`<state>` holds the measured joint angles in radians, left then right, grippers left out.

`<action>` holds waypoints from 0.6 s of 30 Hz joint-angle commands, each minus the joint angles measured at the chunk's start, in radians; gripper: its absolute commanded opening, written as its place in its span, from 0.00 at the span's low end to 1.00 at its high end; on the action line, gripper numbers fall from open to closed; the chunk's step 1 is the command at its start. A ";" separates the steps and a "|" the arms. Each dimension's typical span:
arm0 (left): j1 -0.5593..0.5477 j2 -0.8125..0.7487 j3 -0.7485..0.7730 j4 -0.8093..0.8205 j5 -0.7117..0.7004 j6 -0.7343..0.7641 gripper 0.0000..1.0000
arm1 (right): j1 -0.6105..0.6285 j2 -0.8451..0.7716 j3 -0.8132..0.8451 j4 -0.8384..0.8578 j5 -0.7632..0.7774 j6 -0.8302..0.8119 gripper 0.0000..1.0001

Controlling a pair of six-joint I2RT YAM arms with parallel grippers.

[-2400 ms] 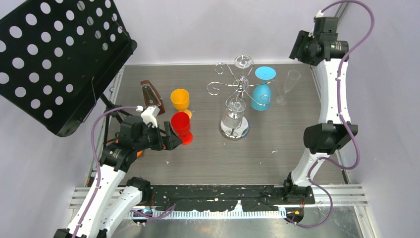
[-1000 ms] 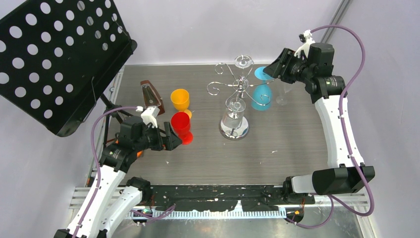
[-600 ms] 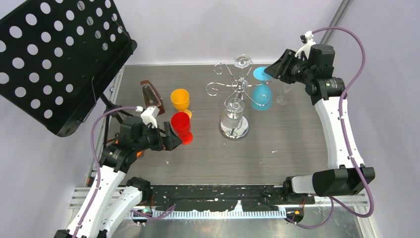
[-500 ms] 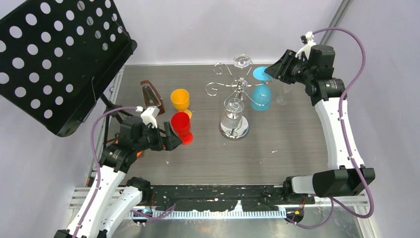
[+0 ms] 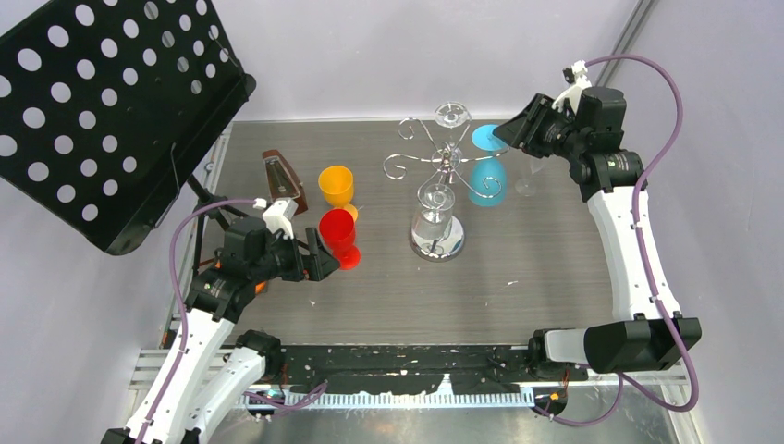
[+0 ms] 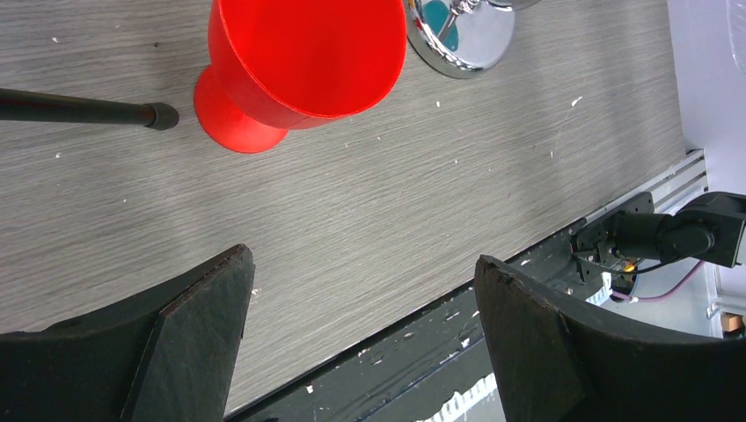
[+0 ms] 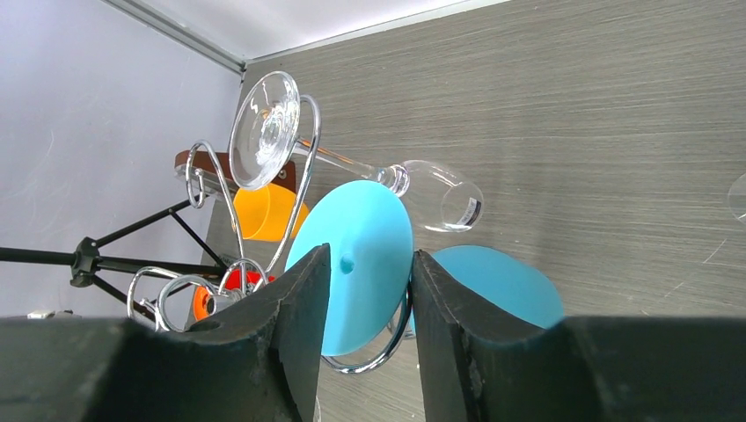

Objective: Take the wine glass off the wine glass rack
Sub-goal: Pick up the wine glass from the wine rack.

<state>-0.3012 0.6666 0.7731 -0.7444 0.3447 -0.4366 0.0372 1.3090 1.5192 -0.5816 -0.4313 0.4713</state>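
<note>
Your right gripper (image 7: pixel 369 257) sits at the far right side of the wine glass rack (image 5: pixel 445 165). Its jaws are narrowed onto the round foot of the blue wine glass (image 7: pixel 361 264), but they are still part open, not yet closed on it. That glass hangs bowl-down on the rack's right scroll arm, near the back edge of the table (image 5: pixel 518 277).

A clear glass (image 7: pixel 264 130) hangs just beside it, and a clear flute (image 5: pixel 526 183) stands close on the right. Open tabletop stretches from the rack toward the arm bases.

Your left gripper (image 6: pixel 362 264) hovers spread wide, holding nothing, just beside the red cup (image 6: pixel 299 53).

A small dark mark on the clear glass's bowl is too small to read.
</note>
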 commanded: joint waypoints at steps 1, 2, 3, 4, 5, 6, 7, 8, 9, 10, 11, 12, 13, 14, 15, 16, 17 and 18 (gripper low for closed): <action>0.005 -0.008 -0.001 0.042 0.015 0.007 0.93 | 0.007 -0.047 0.005 0.075 -0.045 0.010 0.46; 0.005 -0.008 0.000 0.042 0.015 0.008 0.93 | 0.007 -0.048 0.002 0.075 -0.040 0.007 0.48; 0.005 -0.008 0.000 0.042 0.016 0.008 0.93 | 0.007 -0.048 0.002 0.075 -0.038 0.006 0.48; 0.005 -0.007 0.000 0.042 0.016 0.008 0.93 | 0.007 -0.049 -0.001 0.075 -0.035 0.005 0.48; 0.005 -0.006 0.000 0.042 0.016 0.008 0.93 | 0.007 -0.049 -0.001 0.075 -0.034 0.004 0.49; 0.005 -0.007 0.000 0.042 0.016 0.008 0.93 | 0.007 -0.048 -0.003 0.075 -0.034 0.004 0.49; 0.005 -0.007 0.000 0.042 0.017 0.008 0.93 | 0.006 -0.048 -0.003 0.076 -0.031 0.003 0.49; 0.005 -0.006 -0.001 0.043 0.018 0.008 0.93 | 0.007 -0.049 -0.005 0.076 -0.029 0.002 0.49; 0.005 -0.006 0.000 0.042 0.018 0.008 0.93 | 0.007 -0.050 -0.007 0.082 -0.027 0.001 0.49; 0.005 -0.006 -0.001 0.042 0.019 0.007 0.93 | 0.007 -0.051 -0.009 0.083 -0.025 0.000 0.49; 0.005 -0.005 -0.001 0.043 0.020 0.008 0.93 | 0.007 -0.051 -0.009 0.087 -0.023 0.001 0.49; 0.005 -0.005 -0.001 0.043 0.020 0.008 0.93 | 0.007 -0.050 -0.008 0.088 -0.023 -0.001 0.49; 0.005 -0.005 0.000 0.043 0.021 0.009 0.93 | 0.007 -0.049 -0.008 0.088 -0.023 -0.001 0.50; 0.005 -0.004 -0.001 0.043 0.021 0.008 0.93 | 0.007 -0.048 -0.005 0.089 -0.024 -0.003 0.50; 0.005 -0.004 -0.001 0.043 0.022 0.008 0.93 | 0.006 -0.046 -0.004 0.089 -0.024 -0.002 0.50; 0.005 -0.006 -0.001 0.043 0.022 0.008 0.93 | 0.006 -0.046 -0.004 0.089 -0.023 -0.004 0.50; 0.005 -0.004 -0.002 0.044 0.022 0.009 0.93 | 0.006 -0.047 -0.004 0.090 -0.023 -0.006 0.51; 0.005 -0.006 -0.001 0.043 0.023 0.009 0.93 | 0.007 -0.046 -0.004 0.090 -0.021 -0.007 0.51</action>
<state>-0.3008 0.6666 0.7727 -0.7444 0.3450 -0.4362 0.0372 1.3018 1.5051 -0.5602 -0.4309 0.4698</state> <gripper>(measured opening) 0.930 0.503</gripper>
